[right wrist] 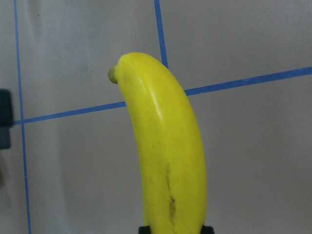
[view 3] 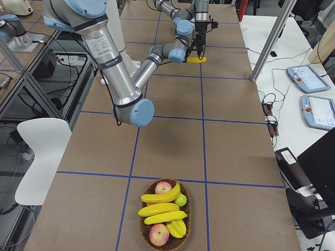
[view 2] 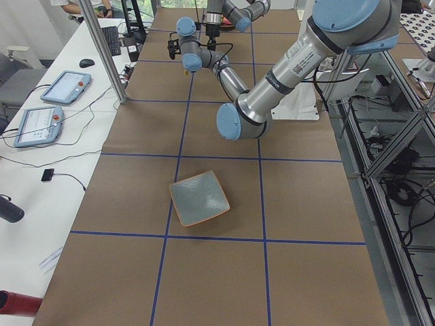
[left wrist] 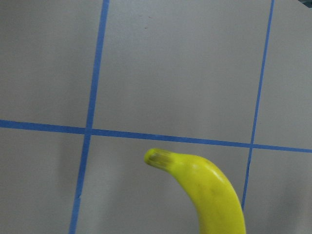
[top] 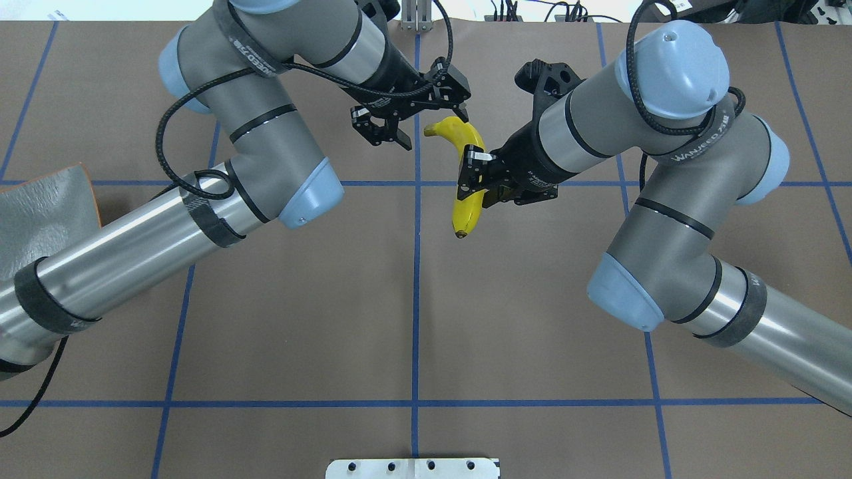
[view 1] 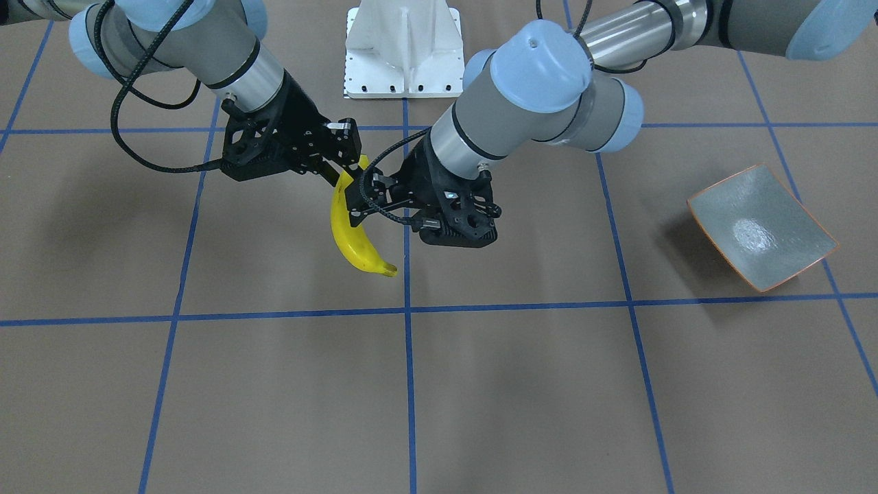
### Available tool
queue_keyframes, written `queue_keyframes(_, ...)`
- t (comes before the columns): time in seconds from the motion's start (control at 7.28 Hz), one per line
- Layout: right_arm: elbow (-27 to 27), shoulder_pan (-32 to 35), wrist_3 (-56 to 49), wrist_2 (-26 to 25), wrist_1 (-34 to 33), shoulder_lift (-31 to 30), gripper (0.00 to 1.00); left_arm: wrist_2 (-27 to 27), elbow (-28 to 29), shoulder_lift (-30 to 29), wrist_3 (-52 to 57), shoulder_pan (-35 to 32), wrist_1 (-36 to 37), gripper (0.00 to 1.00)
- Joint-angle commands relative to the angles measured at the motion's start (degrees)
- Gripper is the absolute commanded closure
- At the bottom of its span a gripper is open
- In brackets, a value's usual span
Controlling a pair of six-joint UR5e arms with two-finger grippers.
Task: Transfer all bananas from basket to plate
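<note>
One yellow banana hangs in the air over the middle of the table. My right gripper is shut on its middle; the right wrist view shows the banana rising from between the fingertips. My left gripper is open, with its fingers on either side of the banana's far end, and I cannot tell if they touch. The left wrist view shows that tip. The grey-green plate lies empty on my left side. The basket at my right end holds three bananas.
The basket also holds two red apples and other small fruit. A white mount base stands at the table edge by the robot. My left arm covers part of the plate in the overhead view. Blue tape lines grid the brown tabletop.
</note>
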Motion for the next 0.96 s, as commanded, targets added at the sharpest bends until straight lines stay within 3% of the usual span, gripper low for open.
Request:
queue_keyframes(0.0,0.3,0.0,0.2,0.0,0.0,0.0,1.00,1.1,2.2,-1.9,-1.8,1.2,-1.5,0.01)
queue_keyframes(0.14,0.4,0.0,0.2,0.0,0.1,0.1,1.00,2.8,3.2,-1.9,-1.9,2.4,-3.6,0.02)
queue_keyframes(0.27,0.3,0.1,0.2,0.0,0.9,0.0,1.00,3.6,3.2,-2.0,-3.9,2.7,-3.9,0.18)
queue_keyframes(0.55,0.3,0.1,2.0,0.1,1.8,0.0,1.00,3.8,3.2,-2.0,-4.0,3.5,-4.0,0.29)
queue_keyframes(0.69,0.3,0.1,2.0,0.1,1.8,0.0,1.00,3.8,3.0,-2.0,-4.3,3.6,-3.9,0.84)
queue_keyframes(0.82,0.3,0.1,1.9,0.1,1.8,0.0,1.00,3.7,2.7,-2.0,-4.3,3.6,-4.0,1.00)
